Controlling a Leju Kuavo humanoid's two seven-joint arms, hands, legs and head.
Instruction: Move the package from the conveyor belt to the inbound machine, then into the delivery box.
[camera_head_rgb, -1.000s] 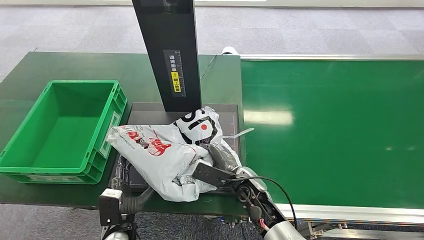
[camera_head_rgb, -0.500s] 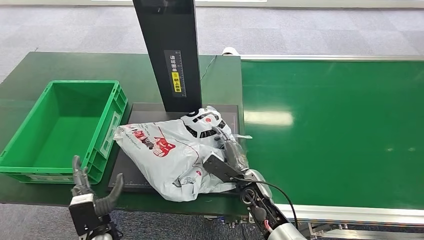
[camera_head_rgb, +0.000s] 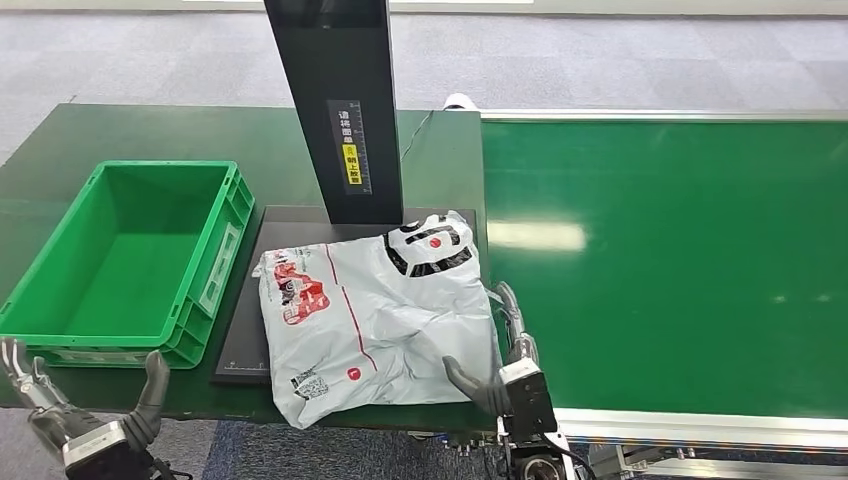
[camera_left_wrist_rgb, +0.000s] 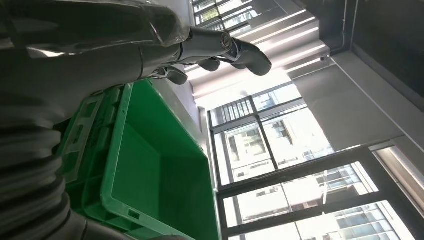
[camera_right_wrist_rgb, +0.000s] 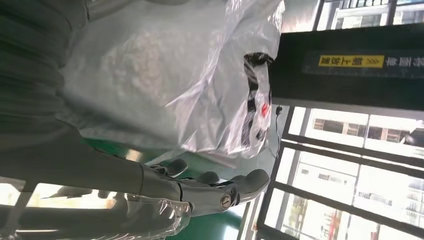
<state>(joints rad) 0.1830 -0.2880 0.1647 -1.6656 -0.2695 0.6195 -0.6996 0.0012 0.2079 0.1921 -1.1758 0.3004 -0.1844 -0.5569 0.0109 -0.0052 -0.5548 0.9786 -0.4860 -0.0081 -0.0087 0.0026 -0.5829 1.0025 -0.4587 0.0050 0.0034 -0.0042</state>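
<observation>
Head view: package (camera_head_rgb: 375, 315), a white plastic mailer bag w/ red and black print, lies flat on the black plate of the inbound machine (camera_head_rgb: 240, 335), its near edge hanging over the counter (camera_head_rgb: 60, 140) front. Right hand (camera_head_rgb: 497, 362) sits at the bag's near right corner, just beside it, fingers (camera_head_rgb: 510, 310) pointing up and spread, thumb out toward the bag; it grips nothing. Can't tell from this view if the thumb tip touches the plastic. Conveyor belt (camera_head_rgb: 680, 250) runs off to the right of that hand, green and bare where it shows.

Left hand (camera_head_rgb: 75, 405) is low at the counter's near edge, palm up, fingers apart, holding nothing. Delivery box (camera_head_rgb: 125, 260), a green crate, stands just beyond it and slightly to its right, w/ the machine plate between crate and bag. Machine's black post (camera_head_rgb: 335, 100) rises behind the bag, yellow label on its face.

Right wrist view: hand (camera_right_wrist_rgb: 200, 187) w/ fingers loosely extended, nothing between them; package (camera_right_wrist_rgb: 200, 75) bulks close beside the palm side, crinkled and glossy, black post w/ yellow label (camera_right_wrist_rgb: 350, 61) past it.

Left wrist view: hand (camera_left_wrist_rgb: 215, 47) w/ fingers stretched out and free, delivery box (camera_left_wrist_rgb: 150, 165) directly beneath and beyond them, its inside showing bare green walls. Windows fill the background.
</observation>
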